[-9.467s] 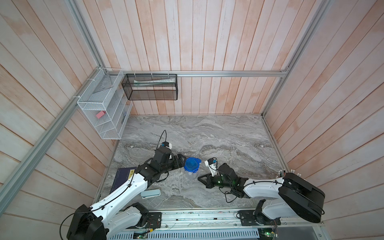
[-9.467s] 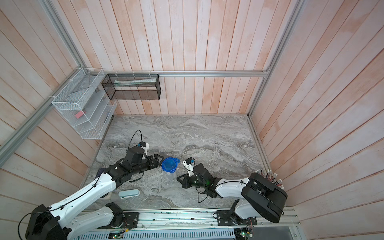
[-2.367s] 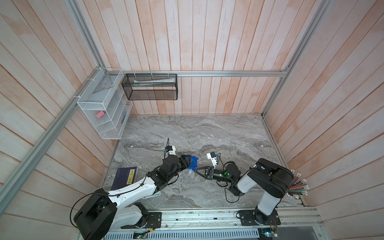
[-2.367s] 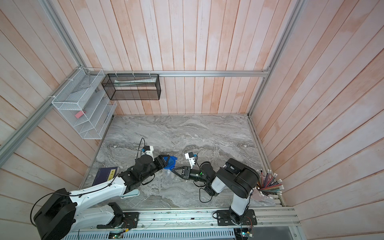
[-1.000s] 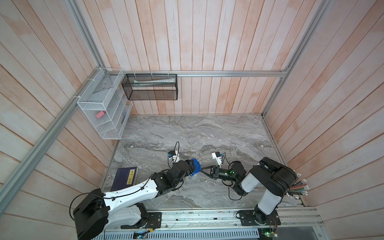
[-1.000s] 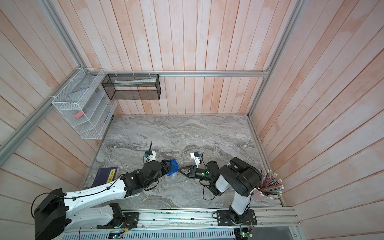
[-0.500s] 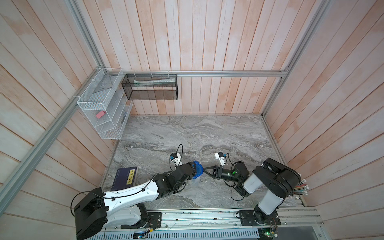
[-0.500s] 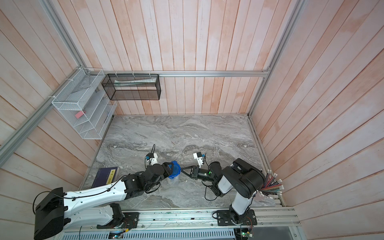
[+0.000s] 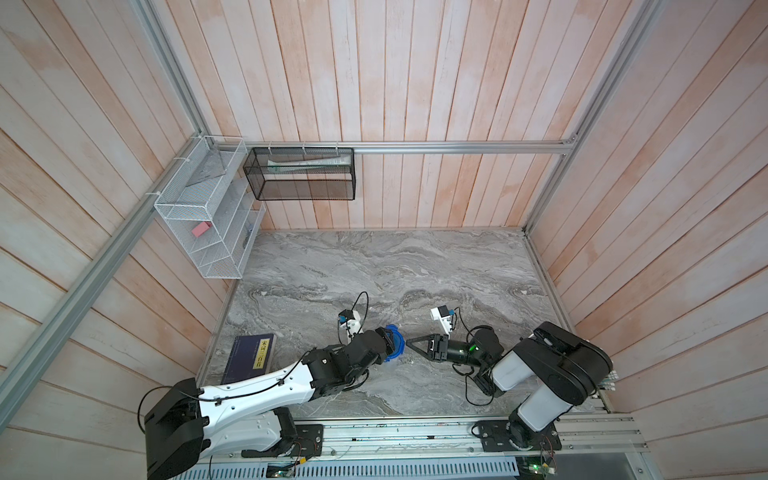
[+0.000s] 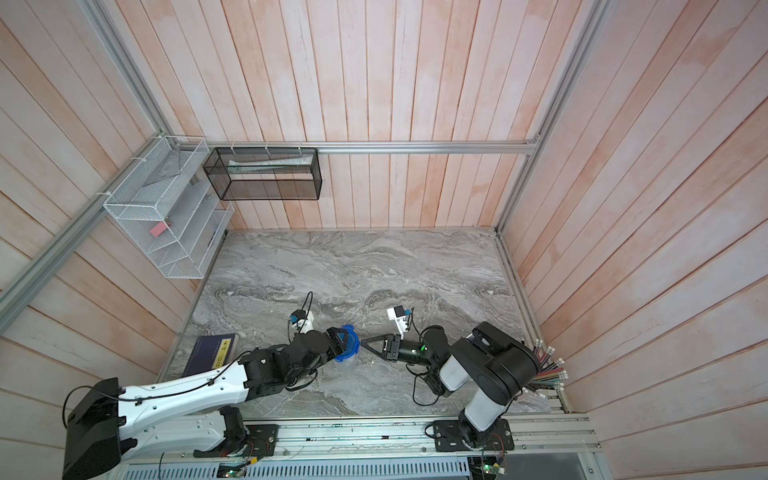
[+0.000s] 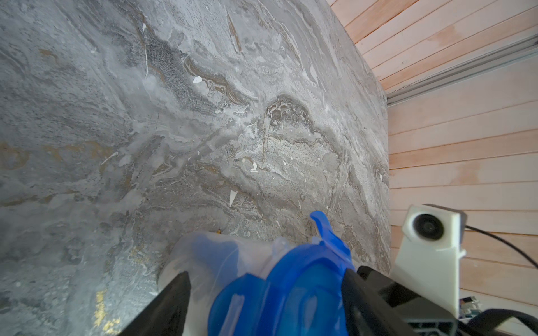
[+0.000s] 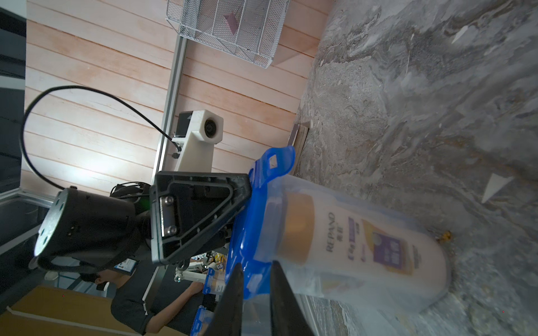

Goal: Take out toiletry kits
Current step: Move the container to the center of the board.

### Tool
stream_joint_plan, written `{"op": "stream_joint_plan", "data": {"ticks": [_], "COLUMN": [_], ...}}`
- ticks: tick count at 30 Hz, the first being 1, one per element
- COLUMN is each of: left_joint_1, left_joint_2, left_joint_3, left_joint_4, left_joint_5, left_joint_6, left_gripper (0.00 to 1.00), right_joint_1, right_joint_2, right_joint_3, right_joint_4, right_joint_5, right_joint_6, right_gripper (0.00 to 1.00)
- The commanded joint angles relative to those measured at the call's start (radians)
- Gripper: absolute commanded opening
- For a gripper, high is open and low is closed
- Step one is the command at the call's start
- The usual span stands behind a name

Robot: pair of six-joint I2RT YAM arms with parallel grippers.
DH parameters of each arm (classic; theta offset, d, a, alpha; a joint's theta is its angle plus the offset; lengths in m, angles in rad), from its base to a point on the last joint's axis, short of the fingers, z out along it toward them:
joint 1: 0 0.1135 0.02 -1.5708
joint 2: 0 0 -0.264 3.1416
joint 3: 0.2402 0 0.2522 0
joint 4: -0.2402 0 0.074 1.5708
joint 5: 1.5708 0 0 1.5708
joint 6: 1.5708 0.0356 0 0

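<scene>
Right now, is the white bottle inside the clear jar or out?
Inside: the right wrist view shows the white bottle behind the clear jar wall.

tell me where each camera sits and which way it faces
Both top views: high above the robot's side, looking down on the marble table; left arm and right arm show whole, left gripper and right gripper at the blue-lidded jar.
Left wrist: on the left arm, looking past its fingers and the jar across the table to a wood wall.
Right wrist: on the right arm, looking past its fingers at the jar, the left gripper and the wire rack.
Shared: every view shows the jar.
</scene>
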Motion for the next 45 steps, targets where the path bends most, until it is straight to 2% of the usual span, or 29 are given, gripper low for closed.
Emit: {"op": "stream_joint_plan", "data": {"ticks": [1,3,5,10,14,19,23,29,33,37,41,45], "left_joint_1": [-0.011,-0.011,-0.017,-0.053,-0.054,-0.056,-0.056,-0.054,-0.052,-0.048,-0.045,-0.037], "left_joint_2": [0.021,-0.001,-0.02,-0.039,-0.022,-0.034,-0.101,-0.231,-0.295,-0.254,-0.162,-0.103], "left_joint_3": [-0.041,-0.043,-0.057,-0.111,-0.079,-0.01,-0.012,-0.09,-0.102,-0.049,-0.03,0.007], "left_joint_4": [-0.326,-0.327,-0.31,-0.228,-0.213,-0.241,-0.252,-0.308,-0.295,-0.274,-0.185,-0.188], "left_joint_5": [0.066,0.064,0.067,0.076,0.059,0.017,0.001,-0.014,-0.042,-0.051,-0.007,0.01], "left_joint_6": [0.033,0.037,0.036,0.017,0.053,0.107,0.104,0.028,0.044,0.096,0.135,0.15], "left_gripper": [0.91,0.94,0.95,0.95,0.98,1.0,1.0,1.0,1.0,1.0,1.0,1.0], "right_joint_1": [0.003,0.006,0.01,0.042,0.087,0.093,0.093,0.095,0.101,0.101,0.099,0.083], "right_joint_2": [-0.029,-0.036,-0.032,0.047,0.111,0.107,0.084,0.056,0.062,0.074,0.079,0.082], "right_joint_3": [-0.024,-0.036,-0.046,-0.03,0.006,0.002,-0.018,-0.042,-0.036,-0.01,0.001,-0.01], "right_joint_4": [0.03,0.043,0.067,0.188,0.197,0.197,0.196,0.196,0.192,0.189,0.189,0.192], "right_joint_5": [-0.017,0.0,0.02,0.039,0.053,0.063,0.077,0.085,0.088,0.086,0.084,0.081], "right_joint_6": [-0.047,-0.055,-0.056,-0.019,-0.02,-0.028,-0.031,-0.027,-0.026,-0.019,-0.016,-0.016], "right_gripper": [0.33,0.4,0.53,0.59,0.57,0.56,0.59,0.6,0.6,0.57,0.57,0.57]}}
